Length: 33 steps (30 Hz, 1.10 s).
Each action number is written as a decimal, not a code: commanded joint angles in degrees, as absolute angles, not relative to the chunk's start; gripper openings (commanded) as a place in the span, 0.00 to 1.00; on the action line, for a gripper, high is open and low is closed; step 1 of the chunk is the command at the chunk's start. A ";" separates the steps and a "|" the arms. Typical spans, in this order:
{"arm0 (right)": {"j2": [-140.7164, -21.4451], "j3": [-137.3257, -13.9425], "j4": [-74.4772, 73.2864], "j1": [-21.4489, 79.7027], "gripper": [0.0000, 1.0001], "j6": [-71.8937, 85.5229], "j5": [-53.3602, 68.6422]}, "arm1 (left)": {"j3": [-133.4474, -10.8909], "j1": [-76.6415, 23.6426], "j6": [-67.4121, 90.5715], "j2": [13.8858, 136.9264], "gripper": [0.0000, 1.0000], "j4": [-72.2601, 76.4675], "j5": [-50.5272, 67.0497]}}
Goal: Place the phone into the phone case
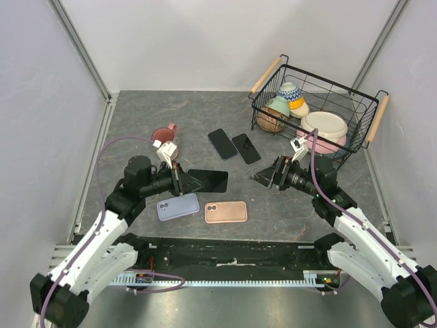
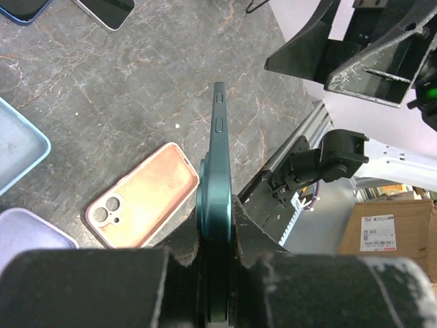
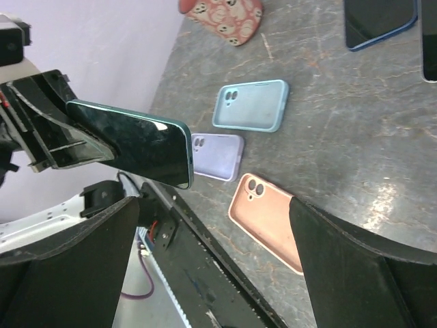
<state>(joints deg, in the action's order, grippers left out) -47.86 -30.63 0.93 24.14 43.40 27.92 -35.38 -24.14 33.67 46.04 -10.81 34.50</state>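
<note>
My left gripper (image 1: 181, 179) is shut on a dark teal phone (image 1: 208, 181), held on edge above the table. In the left wrist view the phone (image 2: 218, 164) runs edge-on away from the jaws, which press on both of its faces. Under it lie a rose-gold phone case (image 1: 226, 212), a lavender case (image 1: 177, 206) and a light blue case (image 3: 249, 106), all hollow side up. My right gripper (image 1: 270, 176) is open to the right of the phone with nothing in it. From the right wrist the phone (image 3: 136, 140) shows beyond the fingers (image 3: 369, 266).
Two more dark phones (image 1: 222, 143) (image 1: 246, 148) lie flat in the middle of the table. A pink patterned mug (image 3: 222, 14) rests at the back left. A black wire basket (image 1: 355, 102) with several bowls stands at the back right. White walls close the sides.
</note>
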 commanded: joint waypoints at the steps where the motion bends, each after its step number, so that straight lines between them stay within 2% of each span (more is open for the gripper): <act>1: -44.30 -28.57 7.46 24.26 0.98 47.10 33.74 | -32.88 -24.26 35.59 37.99 0.02 -10.02 36.74; 4: -44.12 -27.34 10.44 24.52 0.98 48.42 36.12 | -31.21 -24.26 36.91 34.90 0.02 -8.44 36.83; 8: -44.82 -24.79 17.47 26.01 0.98 51.85 37.35 | -28.48 -24.26 41.90 31.56 0.02 1.80 39.89; 14: -48.42 -23.55 27.24 31.63 0.94 55.55 35.25 | -25.93 -24.26 45.87 32.34 0.02 9.23 44.03; 17: -51.06 -24.60 30.05 35.41 0.90 55.11 33.75 | -24.96 -24.26 46.14 32.08 0.02 10.55 44.47; 18: -52.46 -24.78 31.97 37.16 0.86 55.11 33.49 | -24.61 -24.26 46.14 31.91 0.02 11.24 44.39; 26: -59.67 -24.00 42.09 40.87 0.74 57.56 32.96 | -22.06 -24.26 48.95 32.69 0.02 17.05 46.67; 27: -61.07 -23.99 44.36 41.13 0.67 57.92 33.13 | -21.97 -24.26 49.04 32.87 0.02 17.31 46.67; 29: -62.31 -24.08 46.66 41.31 0.61 58.80 33.75 | -21.62 -24.26 49.57 32.96 0.02 18.36 46.49; 30: -63.45 -24.08 48.93 41.31 0.49 59.23 34.01 | -21.45 -24.26 49.57 32.87 0.02 18.72 46.41; 33: -64.33 -24.08 52.02 41.31 0.37 60.20 34.28 | -20.40 -24.34 49.57 33.40 0.02 19.42 46.14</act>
